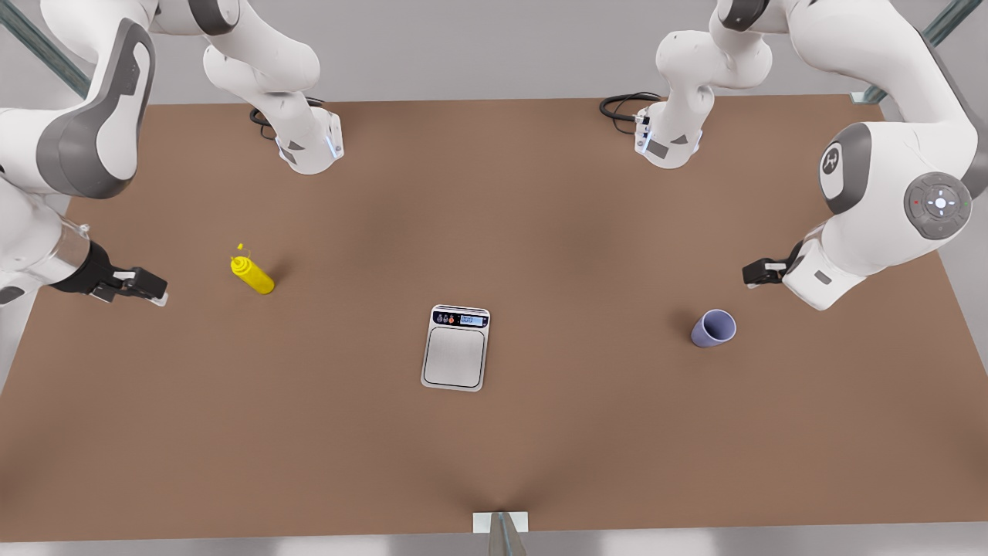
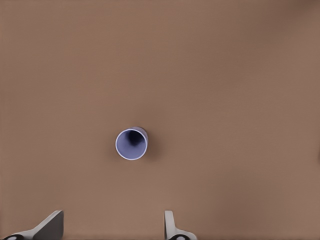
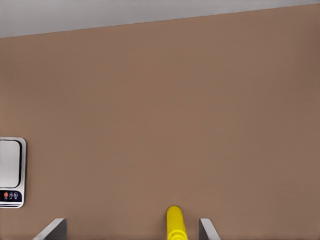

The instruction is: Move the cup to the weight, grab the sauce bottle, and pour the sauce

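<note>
- Front view, nearest the camera: a small white bracket (image 1: 501, 522) sat at the near edge of the brown table (image 1: 494, 463).
- Front view, centre: the scale (image 1: 455, 347) lay flat on the table, its display strip on the far side, its steel plate bare.
- Front view's right: the cup (image 1: 713, 328) stood on the table, well apart from the scale, its mouth open and nothing in it.
- Front view's right: the left gripper (image 1: 760, 272) hung above the table just beyond the cup, not touching it; from here its finger spread could not be told.
- Front view's left: the bottle (image 1: 252, 274) stood on the table, well apart from the scale, with its nozzle toward the far left.
- Front view's left: the right gripper (image 1: 147, 287) hovered near the bottle, on the side away from the scale, with a clear gap between them.
- Front view, far edge: both arm bases were mounted there, each with a black cable (image 1: 622, 106) coiled beside it.
- Left wrist view: the cup (image 2: 132, 143) was seen from above, upright, clear of the fingers (image 2: 50, 226). The left gripper (image 2: 112, 227) was spread wide and held nothing.
- Right wrist view: the bottle (image 3: 175, 223) stood between the fingers (image 3: 206, 228), nearer one of them; whether it touched could not be told. The right gripper (image 3: 132, 230) was spread wide with nothing gripped. The scale (image 3: 11, 172) lay off to one side.
</note>
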`<state>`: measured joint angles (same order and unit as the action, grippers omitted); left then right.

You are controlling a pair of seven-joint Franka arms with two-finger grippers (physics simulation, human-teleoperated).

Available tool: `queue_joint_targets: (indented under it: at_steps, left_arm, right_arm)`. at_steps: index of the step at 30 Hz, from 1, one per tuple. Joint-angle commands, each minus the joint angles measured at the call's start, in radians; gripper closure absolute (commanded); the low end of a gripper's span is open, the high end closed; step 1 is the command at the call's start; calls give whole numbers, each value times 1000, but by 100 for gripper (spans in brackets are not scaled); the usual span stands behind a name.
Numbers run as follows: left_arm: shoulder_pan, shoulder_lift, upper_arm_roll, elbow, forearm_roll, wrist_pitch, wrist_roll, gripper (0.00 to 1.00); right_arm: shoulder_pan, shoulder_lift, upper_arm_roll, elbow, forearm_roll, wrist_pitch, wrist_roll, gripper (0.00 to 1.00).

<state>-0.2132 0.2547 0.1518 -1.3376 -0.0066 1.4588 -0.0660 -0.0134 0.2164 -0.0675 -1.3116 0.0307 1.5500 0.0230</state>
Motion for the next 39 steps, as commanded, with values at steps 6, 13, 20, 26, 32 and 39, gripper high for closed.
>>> queue_joint_targets:
  at_steps: [6, 13, 20, 26, 32, 39]
  left_arm:
    - [14, -11, 3, -373, 16, 317, -14, 0]
    - [109, 47, 2, -624, 7, 624, 241, 0]
    - [137, 110, 2, -617, -24, 744, 229, 0]
    - [137, 163, 2, -617, -26, 742, 229, 0]
    - [137, 201, -1, -615, -85, 746, 227, 71]
    - [135, 207, -15, -617, -151, 746, 224, 79]
  right_arm:
    - [0, 0, 0, 2, 0, -7, 0, 0]
    - [0, 1, 0, 3, 2, -7, 8, 0]
    - [-2, 1, -2, 3, 2, -11, 5, 0]
    - [-4, 1, -2, 3, 2, -11, 3, 0]
    - [-5, 1, -2, 3, 2, -11, 3, 0]
    - [-8, 0, -2, 3, 3, -13, 2, 0]
